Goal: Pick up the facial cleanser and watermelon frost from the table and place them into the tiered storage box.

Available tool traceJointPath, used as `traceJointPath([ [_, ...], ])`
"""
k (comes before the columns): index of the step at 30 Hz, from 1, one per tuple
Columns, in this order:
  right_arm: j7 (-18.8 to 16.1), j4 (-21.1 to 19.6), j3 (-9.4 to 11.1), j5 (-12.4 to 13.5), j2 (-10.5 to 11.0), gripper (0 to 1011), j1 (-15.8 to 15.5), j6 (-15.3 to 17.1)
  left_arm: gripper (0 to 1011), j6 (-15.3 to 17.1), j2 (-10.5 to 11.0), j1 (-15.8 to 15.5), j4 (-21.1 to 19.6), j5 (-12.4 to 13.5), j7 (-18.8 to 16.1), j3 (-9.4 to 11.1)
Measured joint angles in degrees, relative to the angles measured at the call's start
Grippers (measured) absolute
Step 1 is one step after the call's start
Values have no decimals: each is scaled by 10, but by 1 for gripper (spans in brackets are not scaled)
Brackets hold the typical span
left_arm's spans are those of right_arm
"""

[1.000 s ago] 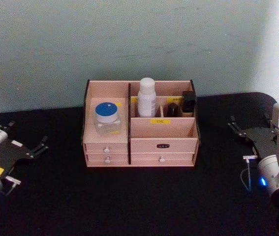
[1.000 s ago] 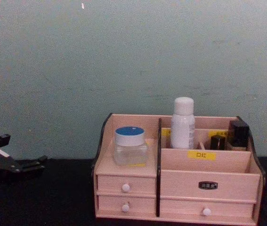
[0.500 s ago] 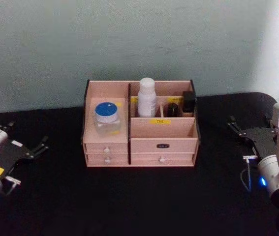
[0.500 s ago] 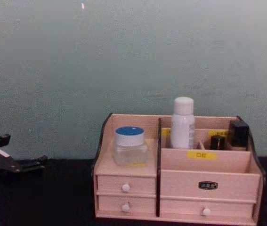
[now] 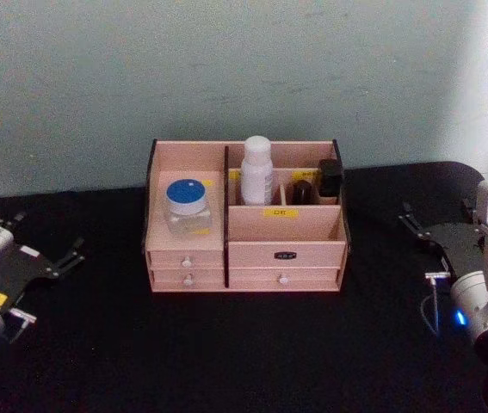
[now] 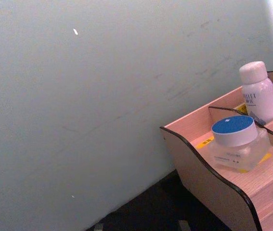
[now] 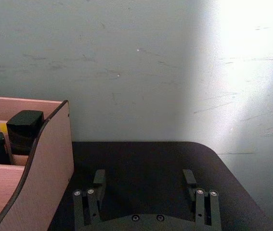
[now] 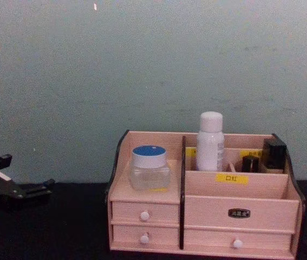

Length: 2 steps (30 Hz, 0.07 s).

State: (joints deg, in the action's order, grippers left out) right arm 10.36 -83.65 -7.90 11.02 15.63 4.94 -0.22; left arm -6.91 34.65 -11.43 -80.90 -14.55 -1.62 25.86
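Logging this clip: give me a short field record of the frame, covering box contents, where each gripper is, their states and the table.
box: tiered storage box mid-table, drawers shut
left section: blue-lidded clear jar
right back compartments: white bottle, two small dark items
left gripper: open, holding nothing, left of box
right gripper: open, holding nothing, right of box
table: black surface

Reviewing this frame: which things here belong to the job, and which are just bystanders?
Job: tiered storage box; white bottle and blue-lidded jar standing in it (which is cleanser or frost, unclear); left gripper and right gripper, open at the table's sides.
Bystanders: two dark containers in the box's back right compartments.
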Motion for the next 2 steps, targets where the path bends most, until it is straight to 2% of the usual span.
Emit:
traceJointPath([
  [2,0,0,0,0,0,1000,0,0,1001,0,0,0,0,0,0,0],
])
